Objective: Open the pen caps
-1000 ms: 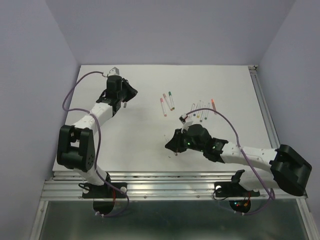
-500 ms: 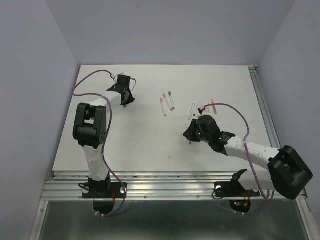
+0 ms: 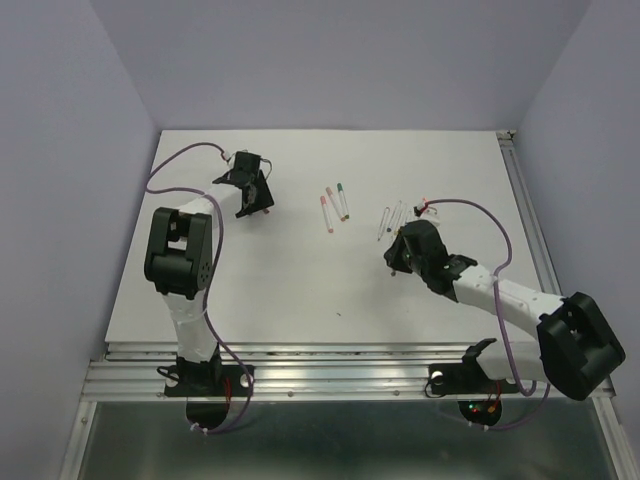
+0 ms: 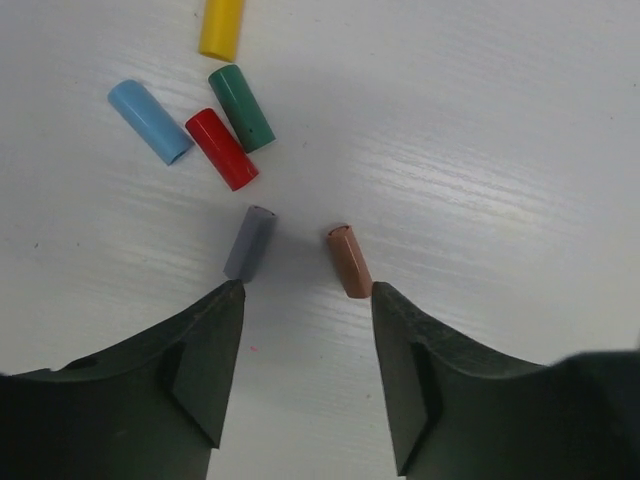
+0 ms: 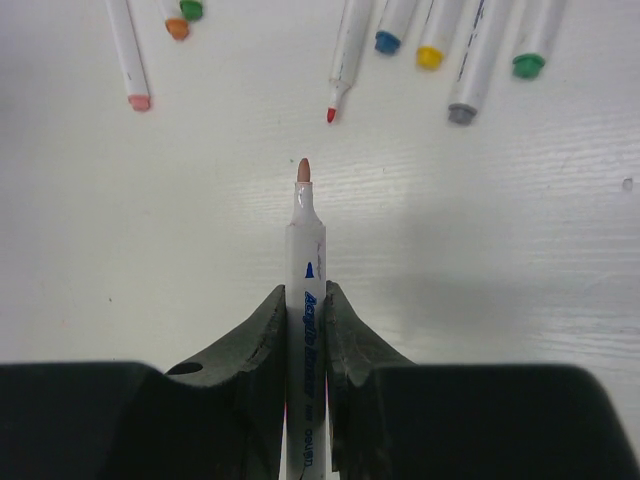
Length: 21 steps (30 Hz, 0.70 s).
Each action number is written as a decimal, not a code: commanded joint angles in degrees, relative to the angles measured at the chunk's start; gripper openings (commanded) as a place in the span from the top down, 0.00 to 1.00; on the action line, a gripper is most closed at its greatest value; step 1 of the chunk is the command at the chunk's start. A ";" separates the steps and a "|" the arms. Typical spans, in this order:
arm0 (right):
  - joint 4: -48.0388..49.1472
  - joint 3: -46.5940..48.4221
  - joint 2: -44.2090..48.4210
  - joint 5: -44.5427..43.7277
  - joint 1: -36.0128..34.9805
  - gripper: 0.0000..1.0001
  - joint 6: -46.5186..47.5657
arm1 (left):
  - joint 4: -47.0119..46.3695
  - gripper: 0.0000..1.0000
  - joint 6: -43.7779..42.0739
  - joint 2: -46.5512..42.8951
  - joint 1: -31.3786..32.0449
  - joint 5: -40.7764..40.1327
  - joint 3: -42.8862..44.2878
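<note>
Under my left gripper (image 4: 306,288), several loose pen caps lie on the white table: yellow (image 4: 221,27), green (image 4: 242,107), blue (image 4: 150,121), red (image 4: 222,148), grey (image 4: 250,243) and brown (image 4: 349,260). The jaws stand open and empty, with the grey and brown caps just beyond the fingertips. My right gripper (image 5: 305,295) is shut on a white pen (image 5: 305,250) whose brown tip is bare. It points at a row of pens (image 5: 345,55) lying ahead. From above, the left gripper (image 3: 260,200) is at the far left and the right gripper (image 3: 400,245) is right of centre.
Three pens (image 3: 334,205) lie mid-table and several more (image 3: 392,217) just beyond the right gripper. Purple cables (image 3: 470,215) loop over both arms. A metal rail (image 3: 530,230) runs along the table's right edge.
My left gripper has gone from shut to open, and the brown cap now lies on the table. The right arm has carried the uncapped pen back toward the row of pens.
</note>
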State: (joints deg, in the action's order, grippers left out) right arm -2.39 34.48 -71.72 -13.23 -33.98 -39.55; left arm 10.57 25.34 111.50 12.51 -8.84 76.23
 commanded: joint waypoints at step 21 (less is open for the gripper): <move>-4.37 15.79 -16.95 -13.66 16.39 0.87 9.05 | -13.12 0.01 1.38 -27.13 6.20 16.40 -18.92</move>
State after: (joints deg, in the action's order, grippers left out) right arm -6.90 46.89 -87.50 -26.15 -19.07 -33.08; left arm 0.19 26.55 84.60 18.17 6.02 57.21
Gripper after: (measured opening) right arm 0.217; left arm 0.986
